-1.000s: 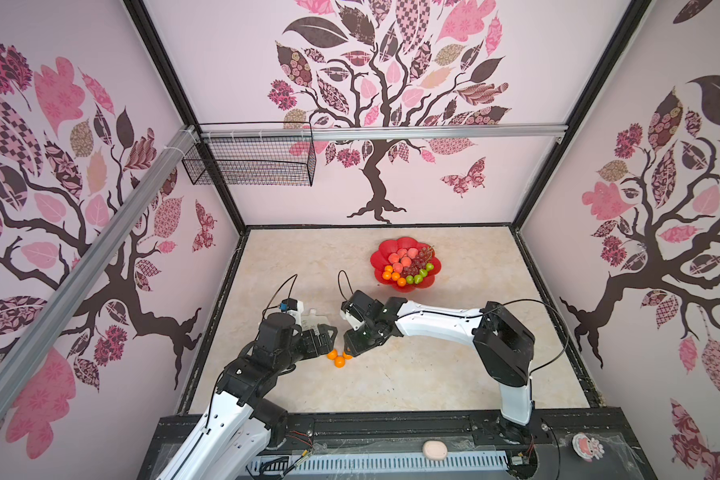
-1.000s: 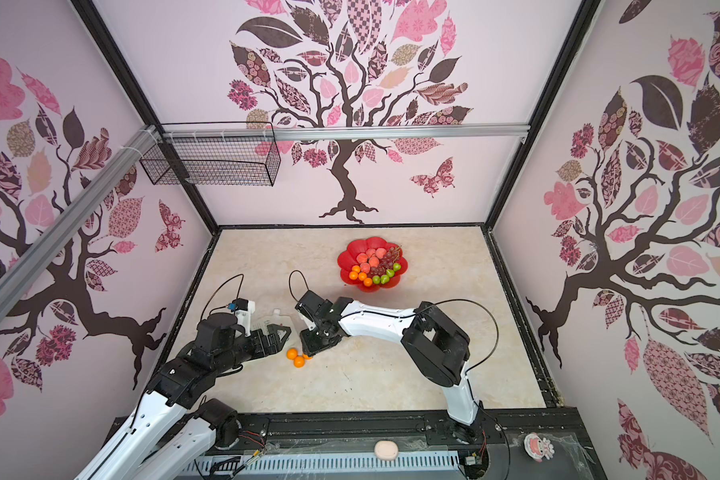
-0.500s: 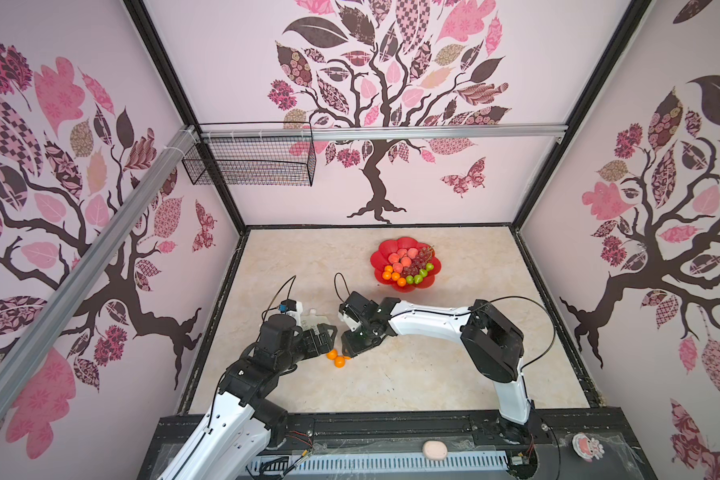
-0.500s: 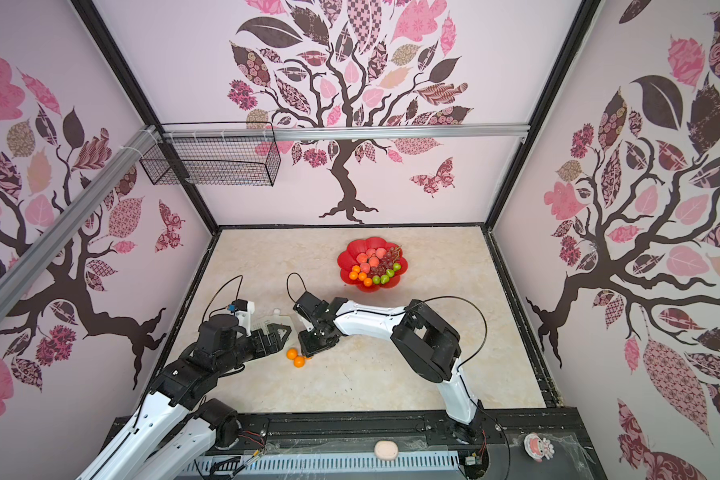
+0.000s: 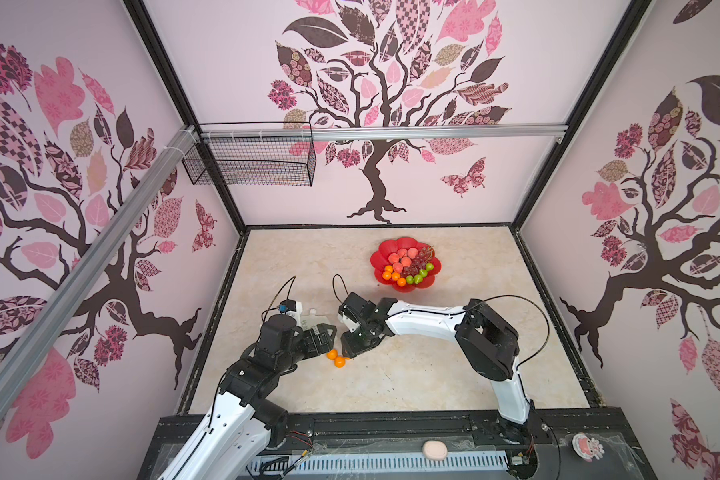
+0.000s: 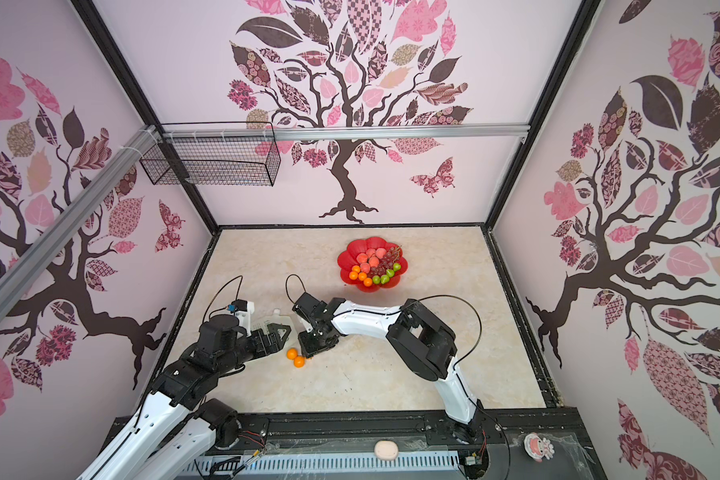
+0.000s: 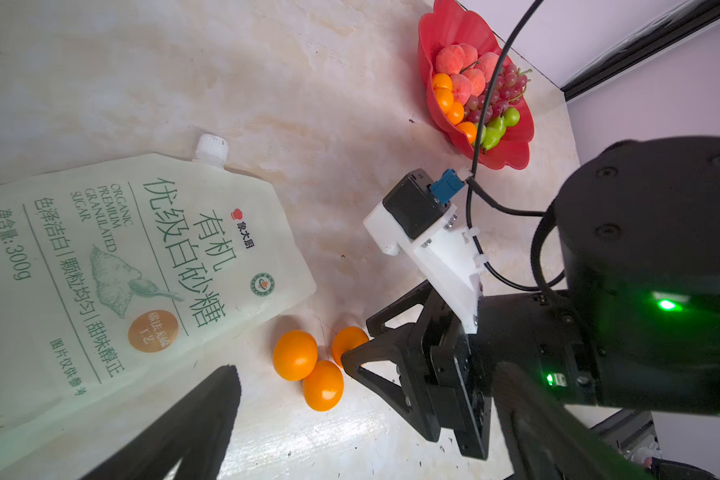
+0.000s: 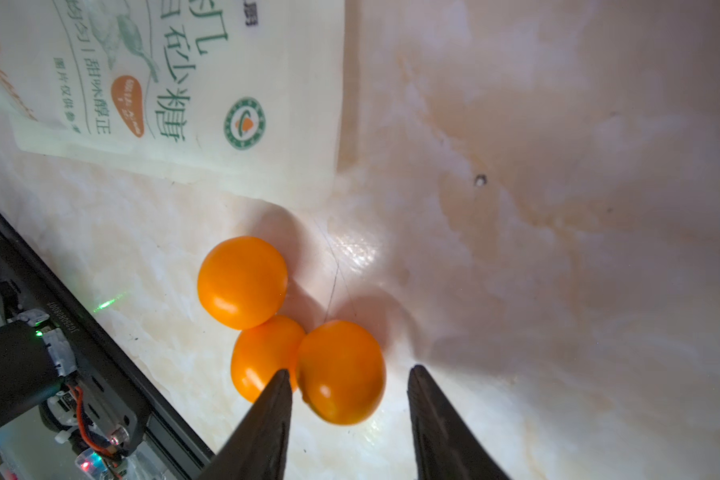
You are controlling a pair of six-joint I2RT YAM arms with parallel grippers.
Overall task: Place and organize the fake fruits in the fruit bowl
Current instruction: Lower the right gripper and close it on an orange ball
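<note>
While right hand (image 8: 350,370), part-open, straddles end orange (image 8: 341,372) | risk: closing clips touching neighbour orange (image 8: 258,353) | both roll across bench (image 8: 558,249)

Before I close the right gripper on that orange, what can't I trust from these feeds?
- The third orange: in both top views almost hidden under the right gripper.
- Grip contact: in the right wrist view one finger overlaps the orange's edge; touching or not is unclear.
- The fruit bowl contents: too small to count in top views; a cable crosses them in the left wrist view.
- The pouch: largely covered by the left arm in top views.
</note>
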